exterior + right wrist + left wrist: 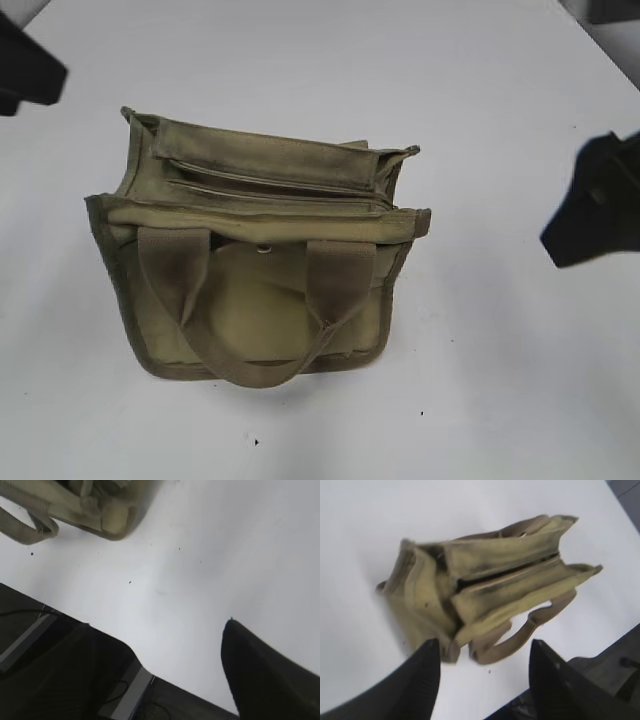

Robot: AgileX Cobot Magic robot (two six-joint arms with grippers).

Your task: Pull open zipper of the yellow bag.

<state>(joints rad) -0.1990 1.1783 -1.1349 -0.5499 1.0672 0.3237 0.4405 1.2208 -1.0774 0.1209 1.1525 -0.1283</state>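
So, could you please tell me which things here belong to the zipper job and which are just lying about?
Job:
- olive-yellow canvas tote bag
- its long khaki zipper
- left gripper, open
- right gripper, open

Lying about:
- only the white table

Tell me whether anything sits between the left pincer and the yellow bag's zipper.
Nothing visible does. In the left wrist view the left pincer stands open over bare white table, facing the yellow bag. Its zipper runs exposed along the top; the handles hang below it.
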